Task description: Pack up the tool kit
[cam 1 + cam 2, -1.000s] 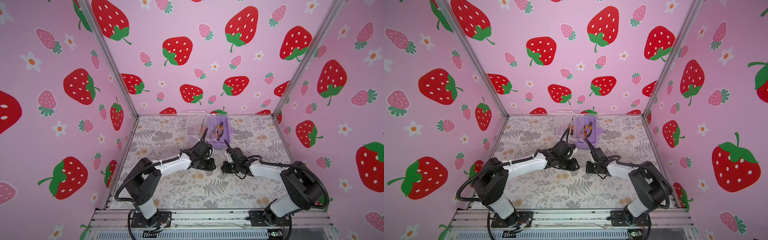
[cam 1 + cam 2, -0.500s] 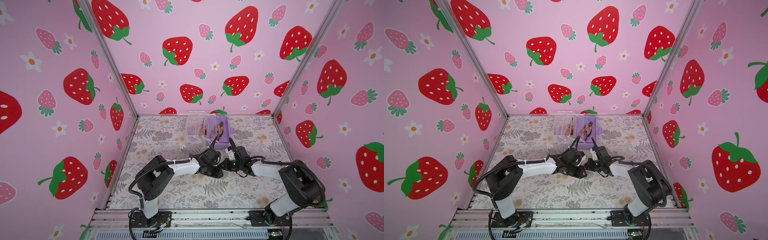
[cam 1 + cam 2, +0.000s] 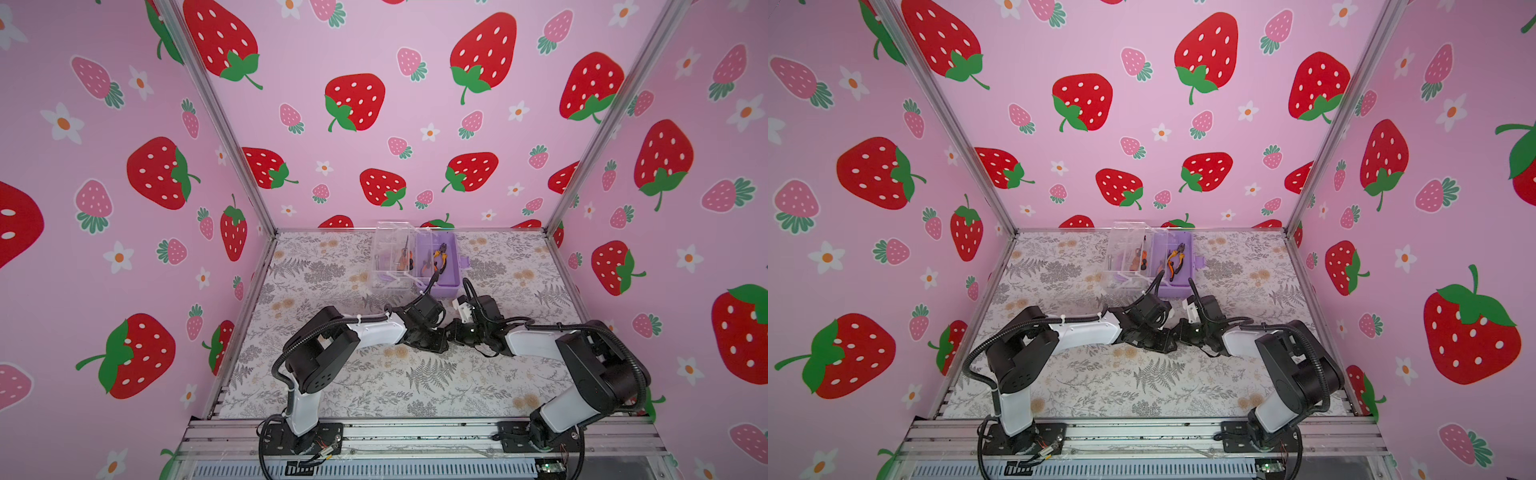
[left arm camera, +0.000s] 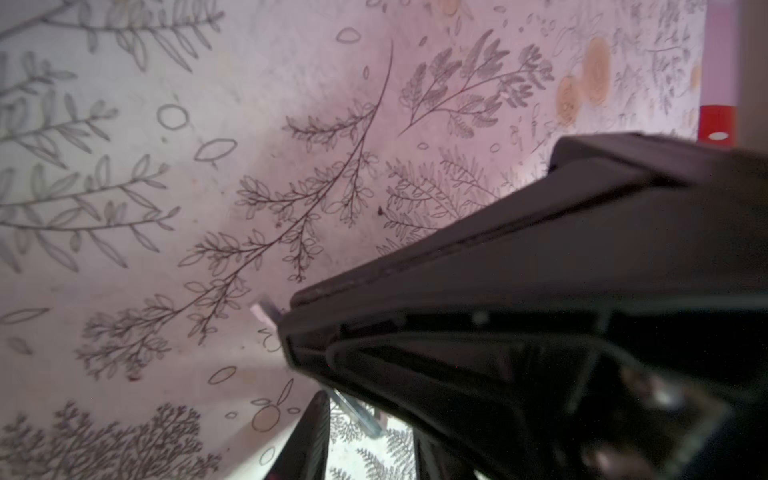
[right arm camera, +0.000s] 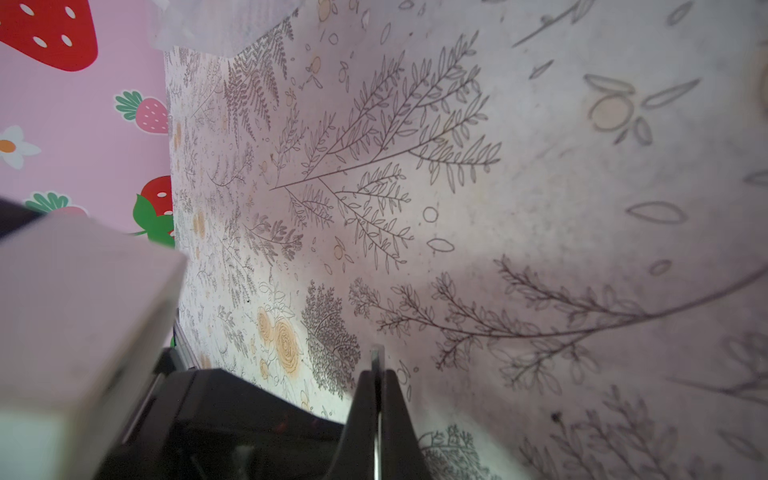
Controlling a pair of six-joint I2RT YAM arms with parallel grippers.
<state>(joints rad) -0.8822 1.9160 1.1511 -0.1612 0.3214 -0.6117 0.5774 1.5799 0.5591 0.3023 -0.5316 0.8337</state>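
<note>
Over the middle of the floral table (image 3: pixel 374 386), the right gripper (image 5: pixel 376 376) is clamping a thin silver metal bit (image 5: pixel 376 357), facing the left gripper (image 3: pixel 434 340) (state indeterminate), while the open lilac plastic rectangular tool kit box (image 3: pixel 451 286) is lying straight beyond, at the far edge.

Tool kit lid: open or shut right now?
Open. The clear lid lies swung out beside the lilac tool kit, and the pliers inside sit uncovered in both top views.
</note>
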